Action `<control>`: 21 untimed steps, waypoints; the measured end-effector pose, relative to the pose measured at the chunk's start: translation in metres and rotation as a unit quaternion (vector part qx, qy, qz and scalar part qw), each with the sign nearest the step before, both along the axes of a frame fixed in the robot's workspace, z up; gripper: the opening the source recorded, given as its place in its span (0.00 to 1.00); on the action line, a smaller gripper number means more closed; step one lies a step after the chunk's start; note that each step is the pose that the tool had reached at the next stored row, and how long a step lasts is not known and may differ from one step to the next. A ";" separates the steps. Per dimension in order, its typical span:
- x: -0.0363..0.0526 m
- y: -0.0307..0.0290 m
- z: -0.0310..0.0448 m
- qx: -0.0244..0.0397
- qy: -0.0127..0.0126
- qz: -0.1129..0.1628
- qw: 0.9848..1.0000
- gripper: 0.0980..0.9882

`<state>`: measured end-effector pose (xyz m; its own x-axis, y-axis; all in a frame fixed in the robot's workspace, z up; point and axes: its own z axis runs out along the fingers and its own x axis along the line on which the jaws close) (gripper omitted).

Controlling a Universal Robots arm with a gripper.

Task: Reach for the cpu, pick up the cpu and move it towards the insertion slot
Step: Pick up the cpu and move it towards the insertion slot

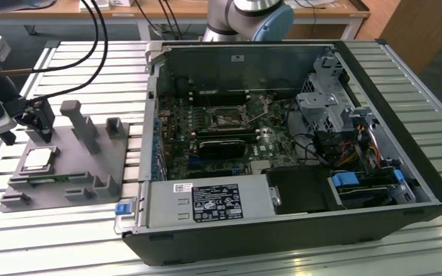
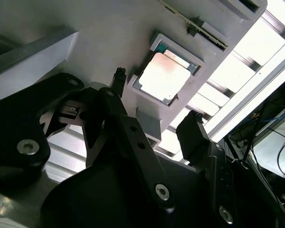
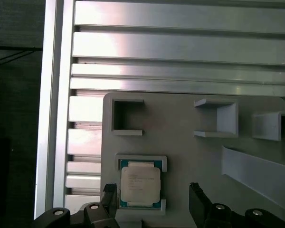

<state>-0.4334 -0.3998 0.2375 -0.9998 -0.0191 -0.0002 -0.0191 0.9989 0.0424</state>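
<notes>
Robotics lab or workshop — a ribbed silver aluminium worktop [image 1: 83, 63] carries an opened black desktop computer case [image 1: 205, 244] and a grey moulded parts fixture [image 1: 67, 160]; behind stand a grey-and-blue robot arm base [image 1: 244, 18] and pale wooden desks [image 1: 60, 7] trailing cables.

Exterior high, wrist views seemingly near cpu [image 3: 140, 186]
</notes>
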 end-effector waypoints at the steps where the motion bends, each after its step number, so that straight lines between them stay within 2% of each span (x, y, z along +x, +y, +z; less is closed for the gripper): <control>1: -0.0005 0.0000 -0.0011 0.000 0.000 0.000 1.000 0.68; 13: -0.0038 -0.0001 -0.0111 0.000 0.000 0.000 1.000 0.68; 21: -0.0041 -0.0001 -0.0145 -0.004 0.000 0.000 1.000 0.68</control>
<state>-0.4375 -0.3998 0.2230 -0.9998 -0.0192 -0.0001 -0.0191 0.9992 0.0349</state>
